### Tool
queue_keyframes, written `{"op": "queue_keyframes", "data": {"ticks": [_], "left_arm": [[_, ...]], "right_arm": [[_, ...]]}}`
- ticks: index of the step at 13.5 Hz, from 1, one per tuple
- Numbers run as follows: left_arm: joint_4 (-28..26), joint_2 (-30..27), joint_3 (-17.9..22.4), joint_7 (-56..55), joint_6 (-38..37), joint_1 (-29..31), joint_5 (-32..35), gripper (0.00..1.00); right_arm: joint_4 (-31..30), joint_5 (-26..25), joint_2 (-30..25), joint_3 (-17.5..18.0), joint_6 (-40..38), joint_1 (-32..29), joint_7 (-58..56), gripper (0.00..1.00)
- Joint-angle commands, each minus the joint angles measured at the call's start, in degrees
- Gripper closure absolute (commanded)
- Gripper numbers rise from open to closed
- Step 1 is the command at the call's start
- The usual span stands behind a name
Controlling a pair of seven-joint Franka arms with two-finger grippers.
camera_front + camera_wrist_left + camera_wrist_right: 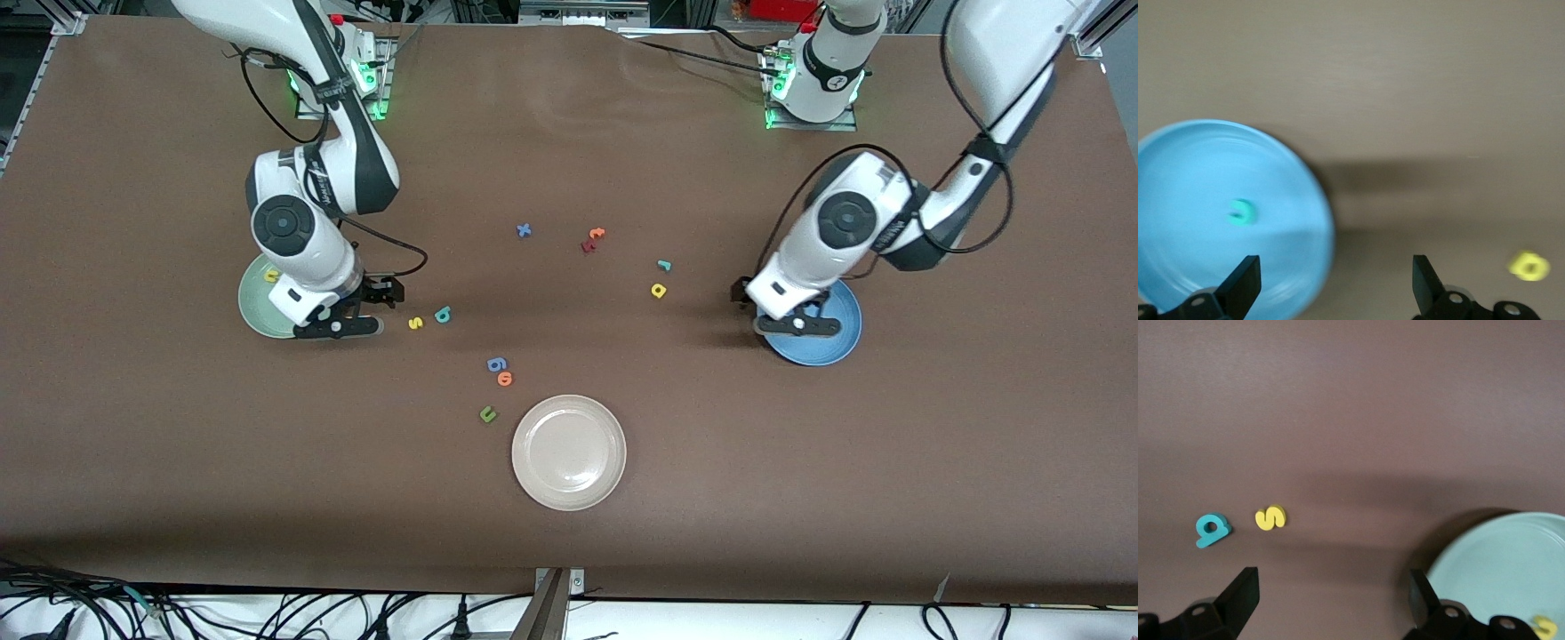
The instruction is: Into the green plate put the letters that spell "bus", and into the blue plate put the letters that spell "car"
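1. Pincers both stand open and hold nothing: the left pincer [1335, 293] hangs over the edge of the blue plate [845, 342], the right pincer [1331, 613] over the edge of the green plate [253, 311].
2. Inside the blue plate, the left wrist view shows the teal "c" [1241, 212] lying flat, apart from the spread fingers [1245, 283]. On the bare bench [178, 462] just off that plate lies the yellow "a" [658, 290], with the teal "r" [663, 265] near it, farther from the front camera.
3. A yellow "u" [272, 276] lies in the green plate, partly under the right arm in the front view.
4. The yellow "s" [415, 323] and the teal "b" [443, 314] lie side by side on the bench, near the green plate and toward the left arm's end from the right pincer.
5. Mid-bench, nearer the front camera, sit a blue "g" [497, 364], an orange "o" [505, 380], a green "u" [487, 413] and a white plate [569, 493].
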Motion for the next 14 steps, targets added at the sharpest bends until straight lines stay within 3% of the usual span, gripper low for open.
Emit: {"op": "queue_keyframes", "data": {"ticks": [1, 4, 6, 9, 11, 14], "left_arm": [[2.2, 1.5, 0.4, -6.3, 1.3, -5.6, -1.1, 0.00], [2.8, 5.0, 1.1, -14.4, 6.6, -9.8, 0.6, 0.00], [4.1, 6.9, 5.0, -20.6, 6.9, -14.5, 5.7, 0.00], [8.5, 12.2, 8.6, -28.3, 6.8, -20.5, 10.8, 0.00], [8.8, 12.3, 11.0, -29.9, 6.9, -23.3, 12.0, 0.00], [8.9, 13.0, 11.3, -32.9, 6.9, -24.3, 13.2, 0.00]], "right_arm": [[0.9, 3.4, 1.9, 1.7, 5.0, -0.6, -1.6, 0.01], [1.9, 9.8, 5.0, 2.1, 6.8, -0.5, -2.3, 0.06], [1.9, 10.6, 5.5, 2.1, 6.8, -0.4, -2.1, 0.10], [2.3, 16.0, 7.3, 3.1, 7.0, -0.5, -2.3, 0.13], [3.0, 16.2, 8.4, 3.1, 7.3, -0.6, -2.3, 0.18], [3.2, 16.0, 9.2, 3.1, 7.6, -0.7, -4.0, 0.35]]}}
